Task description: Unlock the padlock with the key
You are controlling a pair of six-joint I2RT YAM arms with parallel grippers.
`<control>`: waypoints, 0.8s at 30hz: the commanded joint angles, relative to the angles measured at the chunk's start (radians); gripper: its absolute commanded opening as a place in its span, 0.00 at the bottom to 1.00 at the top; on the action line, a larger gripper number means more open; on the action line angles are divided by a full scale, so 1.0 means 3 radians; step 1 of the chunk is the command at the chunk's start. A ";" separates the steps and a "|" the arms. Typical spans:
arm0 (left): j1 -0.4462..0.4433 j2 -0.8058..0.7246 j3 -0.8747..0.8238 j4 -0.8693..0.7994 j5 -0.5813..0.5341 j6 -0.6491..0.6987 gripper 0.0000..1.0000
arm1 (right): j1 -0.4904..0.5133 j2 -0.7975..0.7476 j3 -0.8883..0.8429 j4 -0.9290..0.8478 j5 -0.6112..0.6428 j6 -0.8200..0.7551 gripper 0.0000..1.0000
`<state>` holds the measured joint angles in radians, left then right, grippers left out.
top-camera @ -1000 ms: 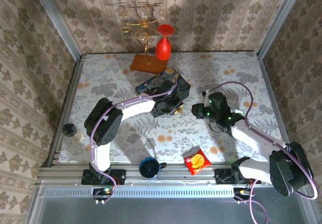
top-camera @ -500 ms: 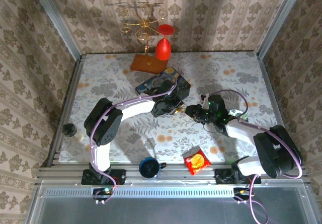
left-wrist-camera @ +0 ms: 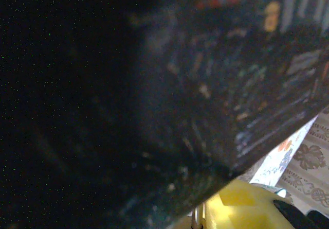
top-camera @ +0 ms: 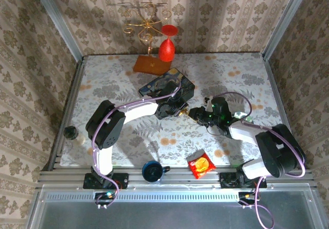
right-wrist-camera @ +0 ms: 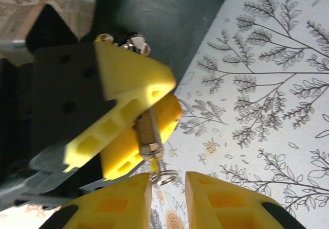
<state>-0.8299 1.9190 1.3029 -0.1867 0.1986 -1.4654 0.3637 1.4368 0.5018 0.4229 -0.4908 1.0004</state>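
The padlock [right-wrist-camera: 147,132] is being pinched by the left gripper [right-wrist-camera: 154,113]. The key [right-wrist-camera: 154,165] is being flanked by the narrowly parted right gripper [right-wrist-camera: 168,190]; whether it is gripped cannot be told.

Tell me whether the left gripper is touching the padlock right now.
Touching. In the right wrist view, the yellow fingers of the left gripper press against both sides of the brass padlock, with no gap visible.

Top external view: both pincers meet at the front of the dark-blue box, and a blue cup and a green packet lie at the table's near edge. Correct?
No. The packet is red, not green; the top external view shows it. The rest stands: left pincer and right pincer meet at the front of the dark-blue box, with the blue cup at the near edge.
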 commanded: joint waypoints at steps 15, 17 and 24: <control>-0.0005 -0.0220 -0.0057 0.0306 0.0050 0.0017 0.00 | 0.0015 0.0240 0.0057 0.0541 -0.0033 0.0306 0.16; -0.0005 -0.0235 -0.0089 0.0366 0.0027 -0.0006 0.00 | 0.0015 0.0294 0.0027 0.0658 -0.0060 0.0394 0.15; -0.0005 -0.0266 -0.0168 0.0525 -0.0012 -0.0054 0.00 | 0.0015 0.0498 -0.0081 0.1123 -0.0103 0.0659 0.11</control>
<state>-0.8230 1.9064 1.2533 -0.1223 0.1711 -1.4666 0.3645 1.5570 0.4923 0.6609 -0.5129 1.1446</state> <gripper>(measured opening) 0.289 0.110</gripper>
